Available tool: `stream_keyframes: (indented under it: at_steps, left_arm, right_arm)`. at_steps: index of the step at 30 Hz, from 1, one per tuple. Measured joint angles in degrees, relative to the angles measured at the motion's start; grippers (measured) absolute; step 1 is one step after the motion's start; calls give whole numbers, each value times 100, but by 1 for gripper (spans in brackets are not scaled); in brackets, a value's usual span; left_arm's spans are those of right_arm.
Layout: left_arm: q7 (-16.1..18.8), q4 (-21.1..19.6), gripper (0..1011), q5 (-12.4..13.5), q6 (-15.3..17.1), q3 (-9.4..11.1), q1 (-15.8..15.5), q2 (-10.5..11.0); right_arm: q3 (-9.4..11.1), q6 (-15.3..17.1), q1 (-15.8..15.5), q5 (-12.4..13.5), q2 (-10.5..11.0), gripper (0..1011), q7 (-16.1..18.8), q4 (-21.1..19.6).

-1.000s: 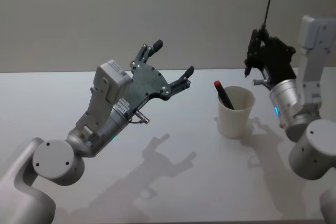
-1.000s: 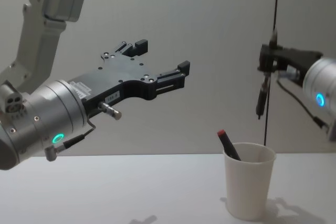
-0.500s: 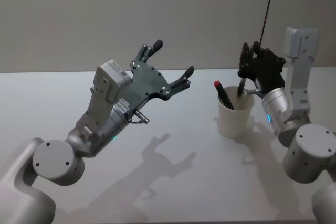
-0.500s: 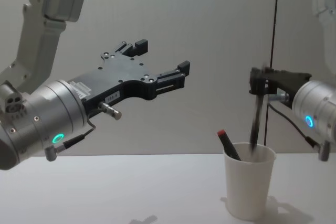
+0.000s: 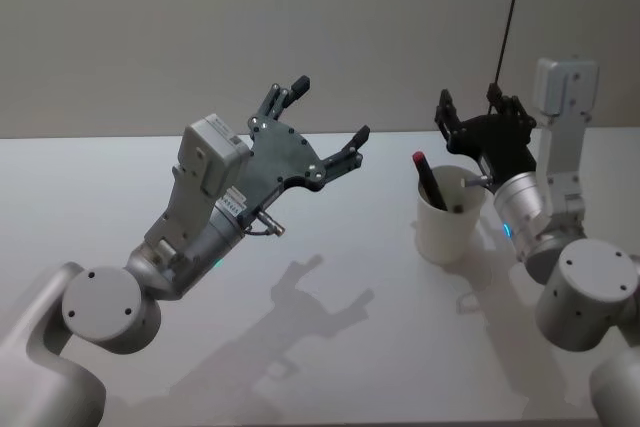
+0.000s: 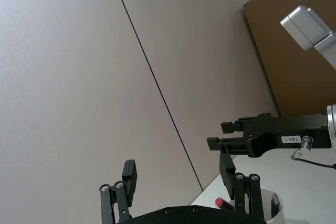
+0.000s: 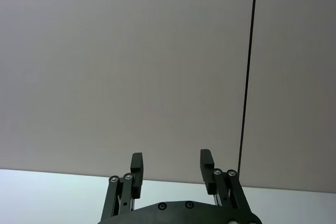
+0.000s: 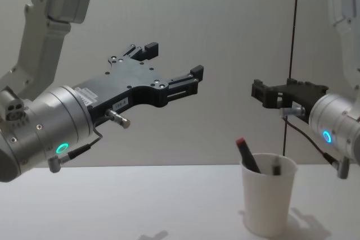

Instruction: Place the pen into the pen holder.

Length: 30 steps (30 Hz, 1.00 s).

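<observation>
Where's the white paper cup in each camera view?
Head view: pen holder on the table, right of centre.
Chest view: lower right, side-on.
Left wrist view: rim just beyond the left gripper.
Right wrist view: faces the wall past the open right gripper.
Shared landmark: red-capped pen leaning in it.

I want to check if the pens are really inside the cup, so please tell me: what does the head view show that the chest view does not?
Head view alone: looking down into the pen holder, it shows the dark pen and red-capped pen resting inside, plus shadows on the table.

Chest view alone: the cup's side profile, with only the red-capped pen's top above the rim.

Both: the open right end effector above the cup, and the open left end effector raised apart from it.
</observation>
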Motion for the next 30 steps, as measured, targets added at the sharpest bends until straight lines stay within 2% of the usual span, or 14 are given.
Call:
stream_keyframes:
  at_steps: [1,5,6,13,30]
  left_arm:
    - [0,0,1004,0,0,0,0,0]
    - [0,0,1004,0,0,0,0,0]
    - [0,0,1004,0,0,0,0,0]
    - [0,0,1004,0,0,0,0,0]
    - [0,0,1004,0,0,0,0,0]
  right_arm:
    - [1,-3,1,4,-2,692,9,6]
    - [3,-7,2,12,-5,771,23,16]
    - [4,-8,3,15,-5,829,29,20]
    - [8,-12,7,24,-9,999,47,34]
    - [12,-19,8,34,-13,1001,65,47]
